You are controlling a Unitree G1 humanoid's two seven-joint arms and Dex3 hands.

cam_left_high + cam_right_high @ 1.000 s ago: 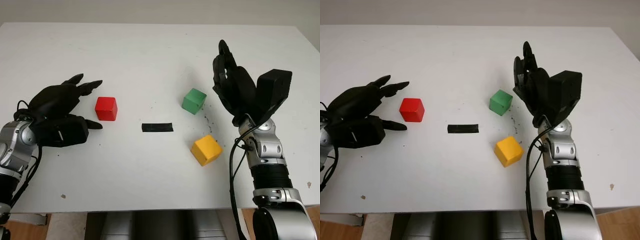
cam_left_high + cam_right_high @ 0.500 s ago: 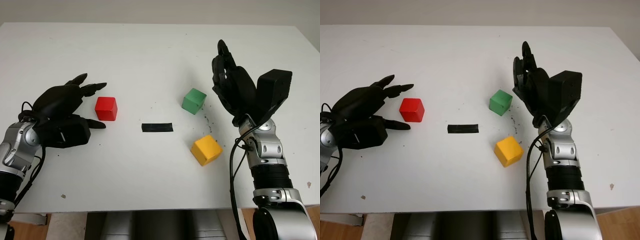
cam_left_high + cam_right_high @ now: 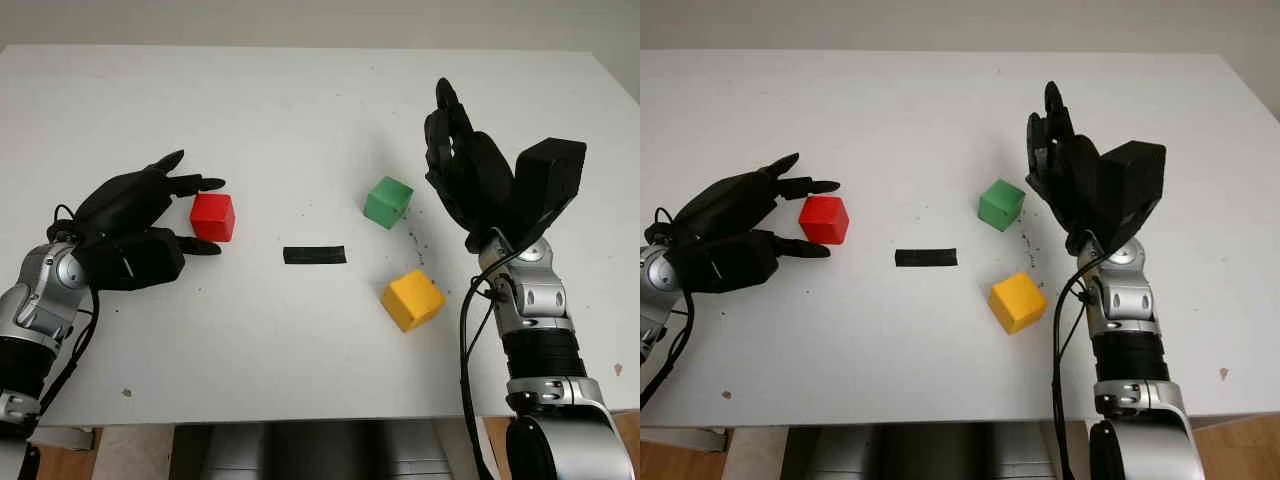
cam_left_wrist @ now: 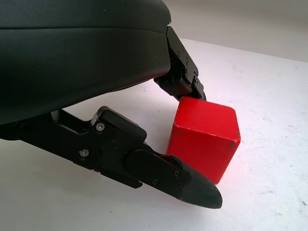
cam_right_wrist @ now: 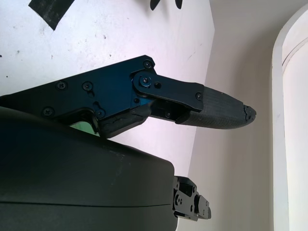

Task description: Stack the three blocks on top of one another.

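Black tape strip [image 3: 315, 255] lying mid-table [image 3: 300, 100], taken as landmark. Red block [image 3: 213, 217] sitting left of the tape. Left hand [image 3: 135, 225] reaching around it, fingers apart: one fingertip [image 4: 199, 192] beside the block's near side, another behind it; contact unclear, nothing gripped. Green block [image 3: 388, 201] sitting right of the tape and farther back. Yellow block [image 3: 412, 299] sitting right of the tape and nearer. Right hand [image 3: 470, 180] hovering open just right of the green block, holding nothing. All three blocks resting separately, none stacked.
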